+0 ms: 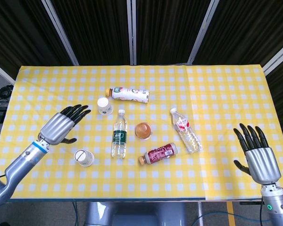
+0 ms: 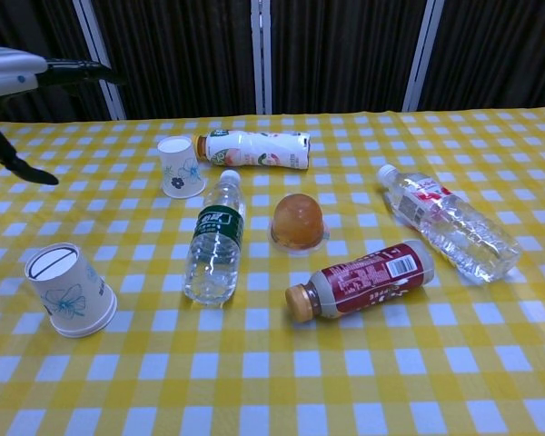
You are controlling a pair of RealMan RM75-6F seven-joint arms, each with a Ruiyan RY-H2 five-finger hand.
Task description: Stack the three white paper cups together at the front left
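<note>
I see my left robot hand (image 1: 62, 126) open above the tabletop (image 1: 226, 94), clear of the stacked cups (image 1: 83, 157); my right robot hand (image 1: 259, 157) hangs open too.

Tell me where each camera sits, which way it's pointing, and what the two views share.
Head view: high, looking steeply down on the table; shows left hand and right hand, both with fingers spread.
Chest view: low at the near edge, looking across; only the left hand shows.
Shared: stacked cups, lone cup, bottles.
</note>
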